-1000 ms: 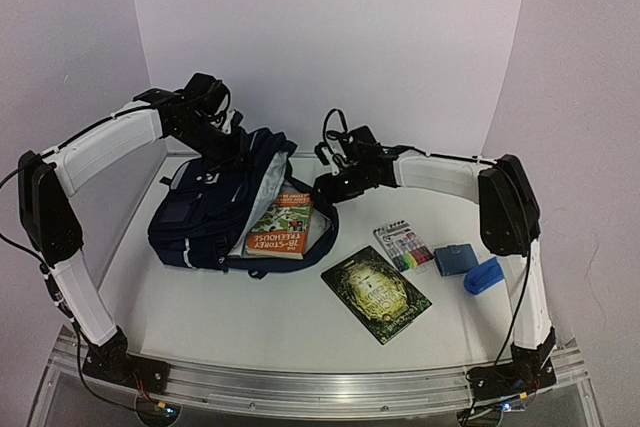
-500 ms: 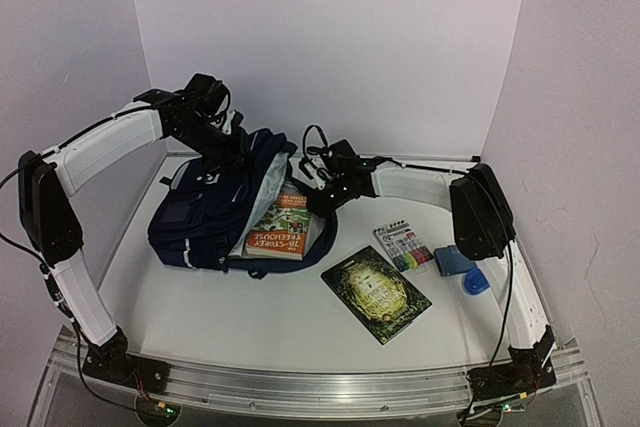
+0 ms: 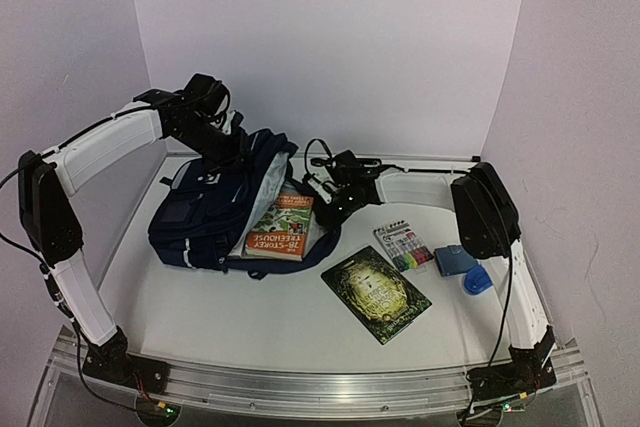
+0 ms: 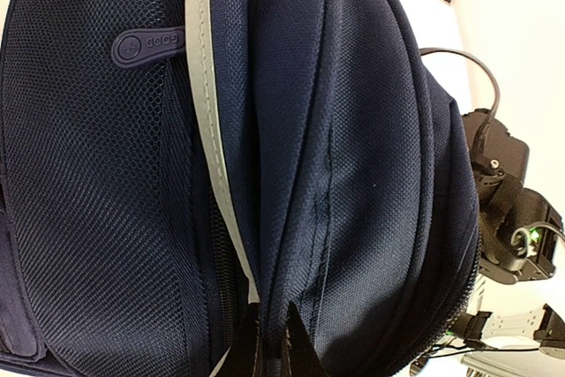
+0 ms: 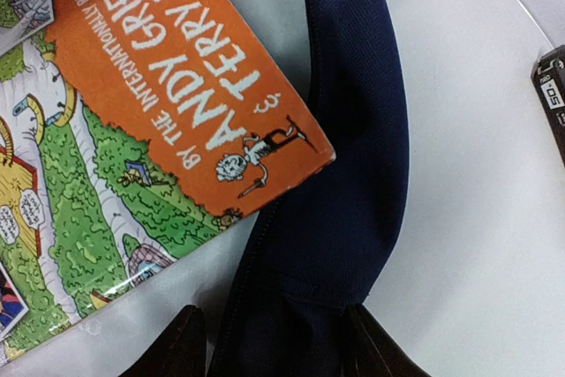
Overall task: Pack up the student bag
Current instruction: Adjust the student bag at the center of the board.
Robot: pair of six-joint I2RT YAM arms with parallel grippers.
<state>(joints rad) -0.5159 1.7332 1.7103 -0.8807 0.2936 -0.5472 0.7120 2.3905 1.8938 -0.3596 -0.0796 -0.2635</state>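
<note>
Closed left jaws pinch the bag (image 3: 200, 217); right jaws straddle its rim, grip unclear. White table (image 3: 250, 317) lies beneath, lilac walls (image 3: 330, 37) beyond.

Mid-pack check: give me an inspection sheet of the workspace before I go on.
Surface: white table, no spills seen.
Job's things: large navy fabric backpack lying open; orange paperback half inside its mouth.
Clutter: dark green book, marker pack, small blue pouch, blue plastic piece, all right of the backpack.
Grippers: left gripper shut on the backpack's top fabric; right gripper astride its opening rim, grip unclear.
Cables: black cable loop at right wrist, near the backpack.
Surroundings: lilac walls; silver metal rail along the table's front edge.
</note>
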